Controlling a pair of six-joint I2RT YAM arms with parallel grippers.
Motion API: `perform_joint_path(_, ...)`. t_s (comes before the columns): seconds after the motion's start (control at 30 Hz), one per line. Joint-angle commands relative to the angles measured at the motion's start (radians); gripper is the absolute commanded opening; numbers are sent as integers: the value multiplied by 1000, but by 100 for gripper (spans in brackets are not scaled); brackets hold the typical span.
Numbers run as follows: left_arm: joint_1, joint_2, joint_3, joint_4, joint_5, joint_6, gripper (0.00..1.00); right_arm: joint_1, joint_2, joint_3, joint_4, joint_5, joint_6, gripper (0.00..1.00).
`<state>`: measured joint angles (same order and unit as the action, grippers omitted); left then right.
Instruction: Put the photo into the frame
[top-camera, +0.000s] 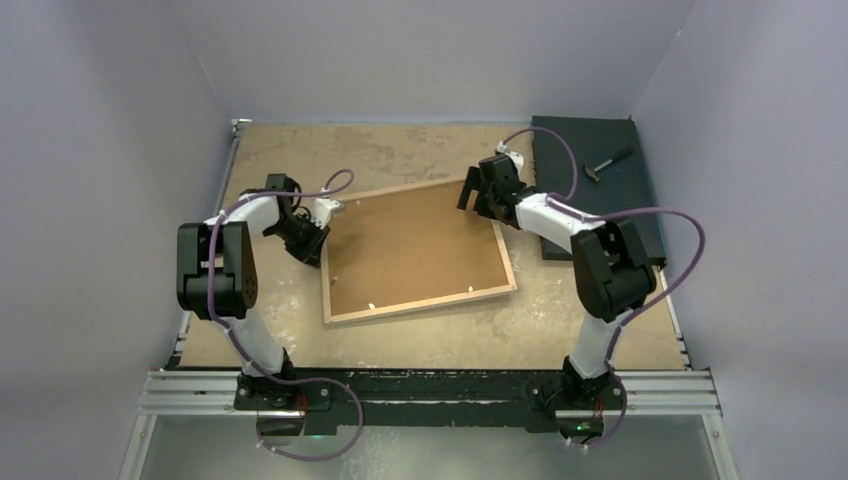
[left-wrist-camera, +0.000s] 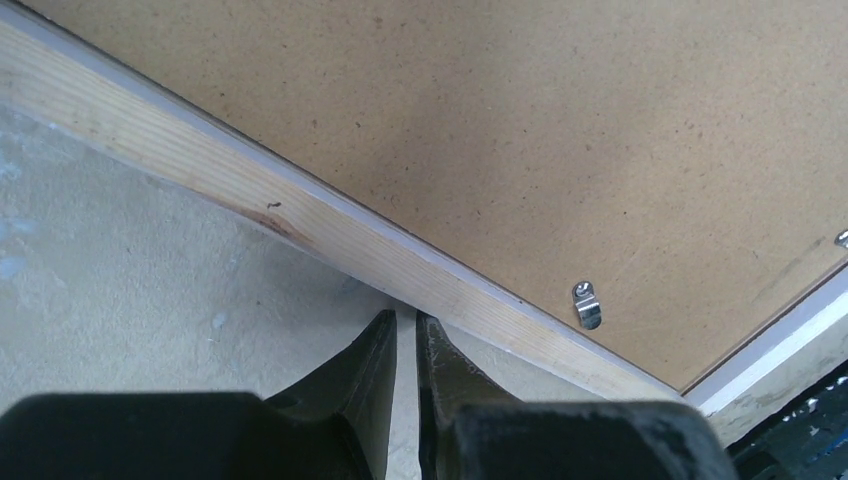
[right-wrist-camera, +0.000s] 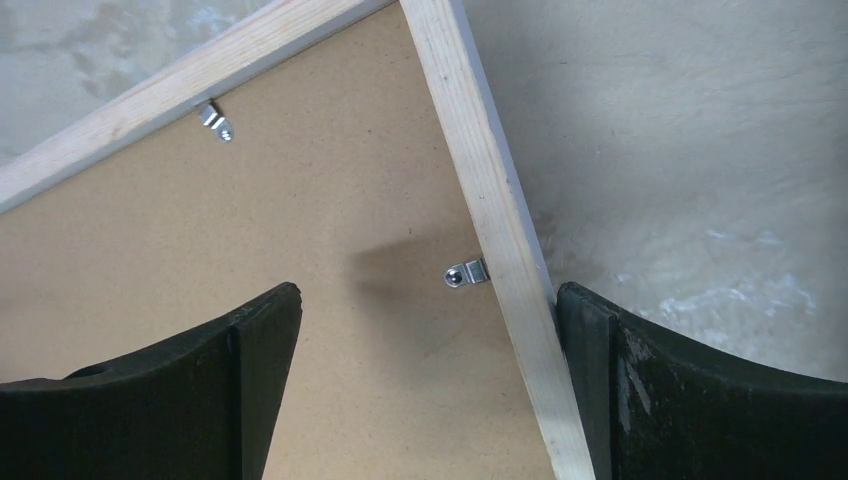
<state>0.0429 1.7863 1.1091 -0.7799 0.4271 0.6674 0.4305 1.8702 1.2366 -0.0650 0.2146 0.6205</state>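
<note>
The frame (top-camera: 420, 304) lies face down mid-table, its light wood edges up, with the plain brown backing board (top-camera: 415, 245) set in it. The photo is hidden. My left gripper (top-camera: 320, 243) is shut and empty, its tips against the outer side of the frame's left rail (left-wrist-camera: 300, 215); in the left wrist view the gripper (left-wrist-camera: 405, 318) shows only a thin slit between the fingers. My right gripper (top-camera: 478, 200) is open near the frame's far right corner. In the right wrist view it (right-wrist-camera: 430, 295) straddles the right rail (right-wrist-camera: 490, 200), one finger over the board (right-wrist-camera: 300, 200), the other outside.
Small metal clips (right-wrist-camera: 466, 273) (left-wrist-camera: 587, 304) sit on the frame's inner edge over the board. A black slab (top-camera: 610, 205) with a hammer (top-camera: 608, 164) lies at the back right. Grey walls close in the table on three sides.
</note>
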Motion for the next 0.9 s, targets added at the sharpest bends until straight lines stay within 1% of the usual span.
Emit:
perform_joint_path(0.0, -28, -17, 26, 29, 153, -55, 11, 70, -148, -20, 127, -76, 59, 99)
perform_joint_path(0.13, 56, -47, 33, -47, 171, -19, 11, 163, -133, 4, 85, -77, 64, 99)
perform_joint_path(0.2, 75, -60, 27, -64, 175, -5, 11, 172, -106, 6, 68, -87, 74, 99)
perform_joint_path(0.33, 76, -78, 3, -59, 184, 2, 12, 138, -78, -38, 60, -130, 90, 99)
perform_joint_path(0.47, 75, -54, -16, -23, 166, -4, 11, 124, -88, -103, 124, -165, 111, 99)
perform_joint_path(0.57, 76, -23, -15, -9, 166, -9, 12, 119, -72, -118, 132, -186, 117, 99)
perform_joint_path(0.7, 75, -18, -14, -2, 170, -12, 11, 93, -47, -130, 133, -208, 115, 99)
perform_joint_path(0.8, 75, -22, -16, -7, 170, -7, 12, 75, -44, -120, 101, -173, 96, 99)
perform_joint_path(0.87, 75, -27, -17, -18, 173, -3, 12, 73, -55, -93, 52, -78, 57, 99)
